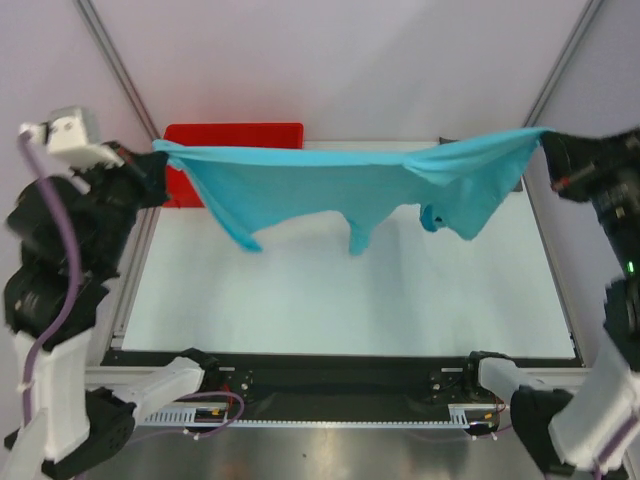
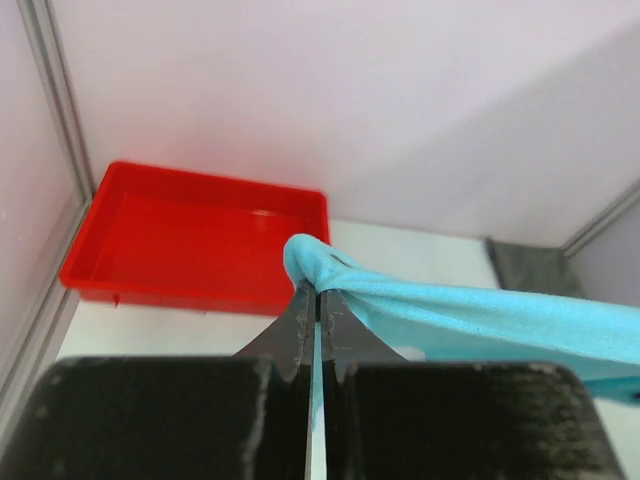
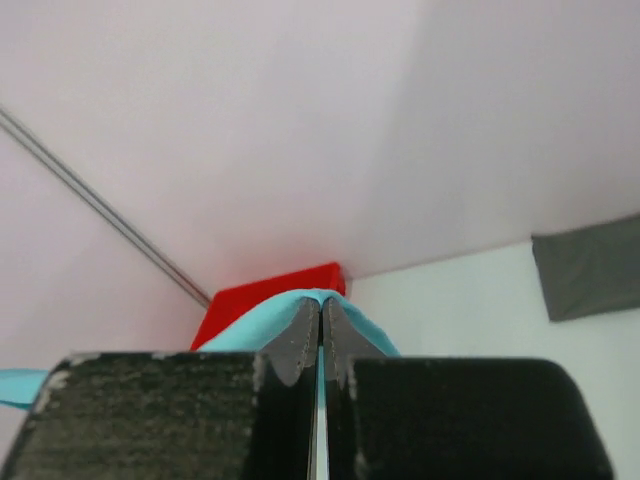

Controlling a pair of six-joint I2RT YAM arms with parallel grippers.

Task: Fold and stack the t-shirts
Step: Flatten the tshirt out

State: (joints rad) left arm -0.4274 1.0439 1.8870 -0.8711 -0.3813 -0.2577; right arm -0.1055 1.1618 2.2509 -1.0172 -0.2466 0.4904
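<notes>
The turquoise t-shirt hangs stretched in the air between my two grippers, above the far part of the white table. My left gripper is shut on its left corner; the pinched cloth shows at the fingertips in the left wrist view. My right gripper is shut on its right corner, with cloth wrapped over the fingertips in the right wrist view. The sleeves and hem dangle below the stretched edge. The dark grey t-shirt lies flat at the far right of the table; it also shows in the left wrist view.
A red plastic tray stands at the far left of the table, behind the hanging shirt; it also shows in the left wrist view. The white table top lies under the shirt. Metal frame posts rise at both far corners.
</notes>
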